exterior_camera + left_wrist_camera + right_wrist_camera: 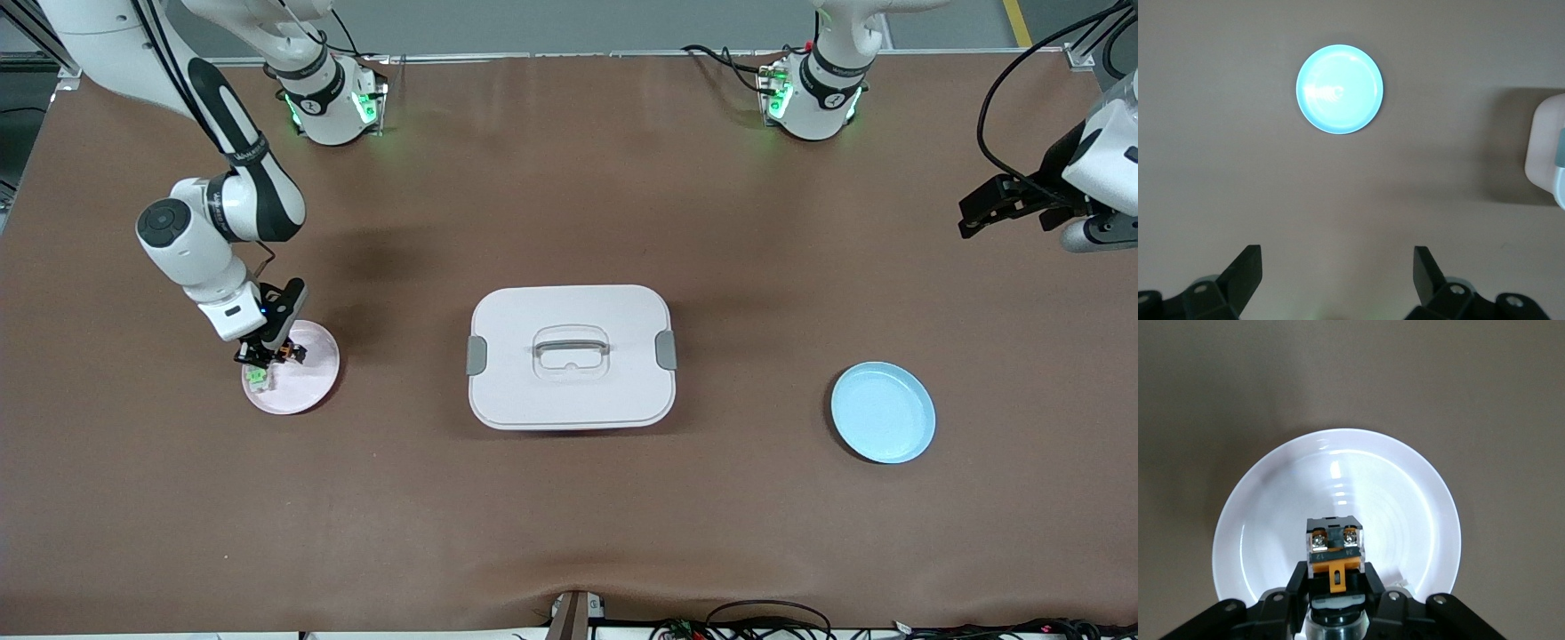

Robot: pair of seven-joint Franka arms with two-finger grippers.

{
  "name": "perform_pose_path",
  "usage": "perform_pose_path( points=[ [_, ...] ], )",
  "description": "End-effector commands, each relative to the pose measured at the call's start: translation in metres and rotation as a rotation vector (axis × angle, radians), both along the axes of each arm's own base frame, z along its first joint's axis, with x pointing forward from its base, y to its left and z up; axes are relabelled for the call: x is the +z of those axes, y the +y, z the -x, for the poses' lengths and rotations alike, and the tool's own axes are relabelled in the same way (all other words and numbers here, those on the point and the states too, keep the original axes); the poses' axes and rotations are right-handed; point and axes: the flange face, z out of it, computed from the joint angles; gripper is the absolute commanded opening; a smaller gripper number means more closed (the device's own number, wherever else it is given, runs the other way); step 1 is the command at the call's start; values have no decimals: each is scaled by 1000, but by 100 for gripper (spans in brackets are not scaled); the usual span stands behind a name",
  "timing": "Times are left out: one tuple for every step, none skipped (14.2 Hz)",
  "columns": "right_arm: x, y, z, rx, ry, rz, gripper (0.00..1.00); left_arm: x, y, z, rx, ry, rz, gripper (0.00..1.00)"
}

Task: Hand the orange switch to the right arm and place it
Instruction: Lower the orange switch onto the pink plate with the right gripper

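My right gripper (267,356) (1335,577) is shut on the orange switch (284,353) (1335,550), a small black block with an orange tab and two screw terminals. It holds the switch low over the pale pink plate (311,378) (1405,507) at the right arm's end of the table. I cannot tell whether the switch touches the plate. My left gripper (967,219) (1337,260) hangs open and empty over bare table at the left arm's end, where that arm waits.
A clear-and-green small switch (257,378) lies on the pink plate just under the right gripper. A white lidded box (569,391) (1546,150) with grey latches sits mid-table. A light blue plate (883,412) (1339,89) lies toward the left arm's end.
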Motion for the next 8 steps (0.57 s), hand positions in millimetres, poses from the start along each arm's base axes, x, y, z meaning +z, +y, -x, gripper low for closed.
perform_pose_path(
  points=[
    [-8, -1, -13, 17, -7, 0, 0, 2, -2, 2, -23, -12, 23, 100],
    [-10, 1, -13, 20, -5, 0, 0, 0, -4, 1, -26, -9, 23, 100],
    [-9, 3, -16, 23, -10, 0, 0, 1, -4, 2, -26, -10, 23, 100],
    [-14, 4, -19, 26, -4, -1, 0, 2, -4, 2, -26, -12, 23, 100],
    [-19, 6, -23, 29, -1, -2, 0, 2, -4, 2, -26, -12, 23, 100],
    [-23, 9, -26, 35, 2, -2, 0, 2, -5, 3, -28, -12, 23, 100],
    [-24, 12, -27, 41, 2, -2, 0, 2, -4, 2, -26, -12, 23, 100],
    [-28, 15, -27, 47, 7, -3, 0, 2, -5, 2, -28, -10, 23, 100]
  ],
)
